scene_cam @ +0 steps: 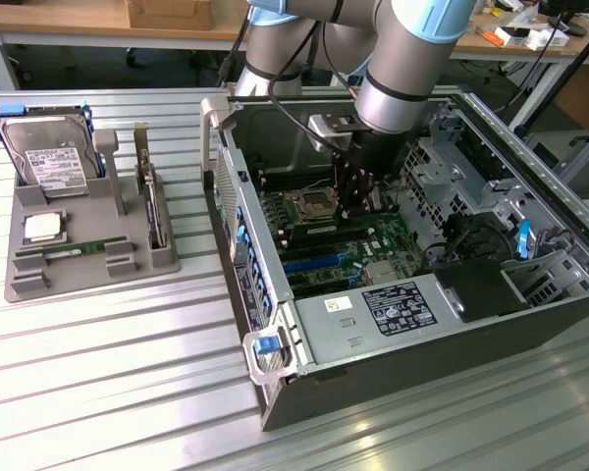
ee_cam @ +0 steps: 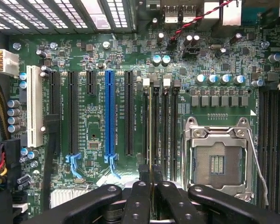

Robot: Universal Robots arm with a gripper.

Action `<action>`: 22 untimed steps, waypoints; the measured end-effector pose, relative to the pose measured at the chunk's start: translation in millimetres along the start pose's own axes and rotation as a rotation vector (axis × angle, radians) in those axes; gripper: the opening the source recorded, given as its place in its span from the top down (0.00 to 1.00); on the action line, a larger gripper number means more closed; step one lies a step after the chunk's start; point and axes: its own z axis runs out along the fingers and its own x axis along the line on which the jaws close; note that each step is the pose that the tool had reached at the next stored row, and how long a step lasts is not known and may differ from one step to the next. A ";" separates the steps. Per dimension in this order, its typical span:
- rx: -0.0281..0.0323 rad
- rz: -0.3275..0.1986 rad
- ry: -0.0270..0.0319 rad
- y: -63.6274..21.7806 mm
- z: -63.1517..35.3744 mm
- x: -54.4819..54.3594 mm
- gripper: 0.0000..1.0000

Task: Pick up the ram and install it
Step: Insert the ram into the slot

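standing edge-on in a motherboard [ee_cam: 107, 60] memory slot, the ram [ee_cam: 150, 126], long axis along it, fingers [ee_cam: 139, 198] clenched on it

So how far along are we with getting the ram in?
Done: the ram is off the table and inside the case, over the motherboard. In hand: the jaws are shut on it, seen edge-on in the wrist view, lined up along the memory slots beside the empty processor socket. Left: seating it; I cannot tell whether it is pressed home.
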 end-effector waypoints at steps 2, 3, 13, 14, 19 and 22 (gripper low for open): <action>0.0000 0.000 0.0000 0.0 0.3 2.3 0.88; 0.0000 0.000 0.0000 0.0 0.6 2.5 0.88; 0.0000 0.000 -0.0001 0.3 5.2 2.4 0.88; 0.0000 0.000 0.0001 0.3 6.0 2.4 0.88; 0.0005 0.000 -0.0026 0.7 6.4 2.4 0.88; 0.0005 0.000 -0.0101 0.6 6.8 2.6 0.88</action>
